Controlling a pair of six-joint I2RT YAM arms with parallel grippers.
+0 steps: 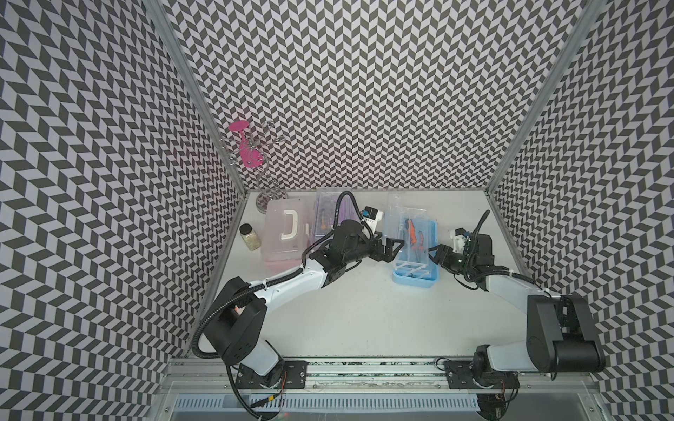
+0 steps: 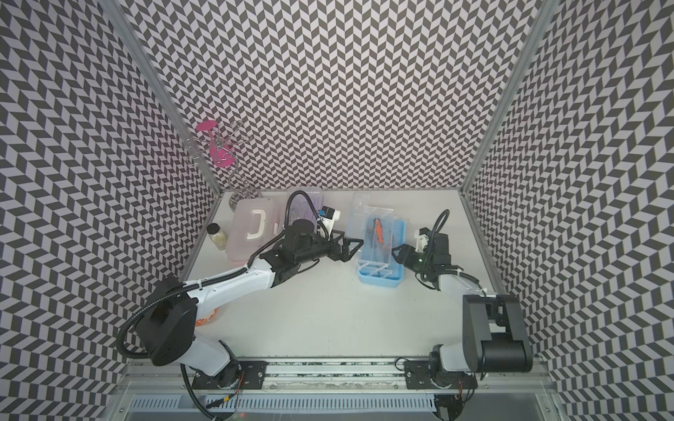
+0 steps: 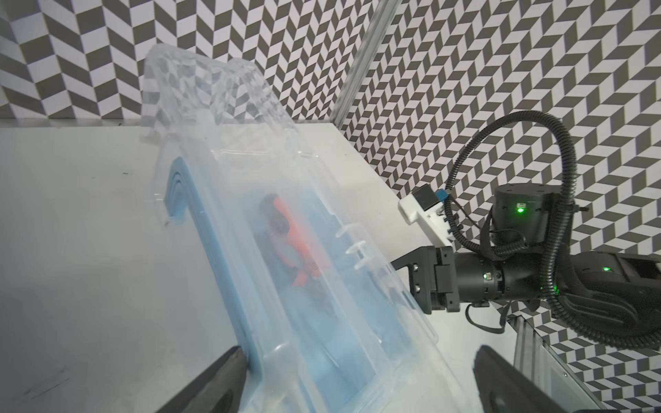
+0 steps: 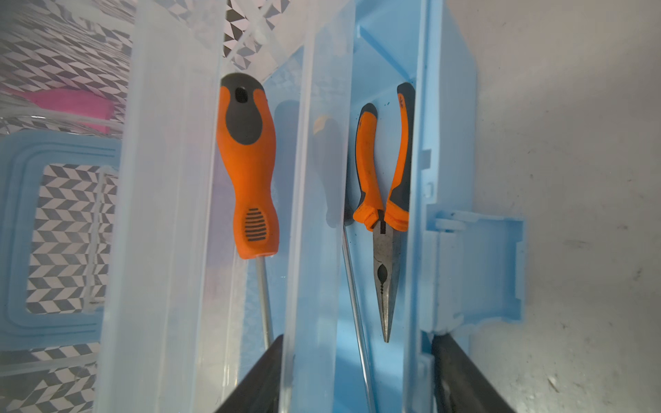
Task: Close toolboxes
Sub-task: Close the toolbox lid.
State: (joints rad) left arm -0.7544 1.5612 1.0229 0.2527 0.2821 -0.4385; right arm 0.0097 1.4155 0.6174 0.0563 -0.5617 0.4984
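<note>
Right gripper (image 4: 357, 339), jaws spread, straddles blue box (image 4: 443, 178) wall and tilted lid (image 4: 171, 178); closing likely needs lid pushed down, latch (image 4: 479, 271) snapped.

A blue toolbox (image 1: 414, 282) with clear lid (image 3: 250, 143), orange-and-grey screwdriver (image 4: 250, 171), pink toolbox (image 1: 281, 251), black-and-white chevron walls (image 1: 364, 91).

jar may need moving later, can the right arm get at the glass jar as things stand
Probably not. The glass jar sits by the left wall, beyond the pink toolbox, and the blue toolbox and the left arm lie between it and the right arm.
</note>
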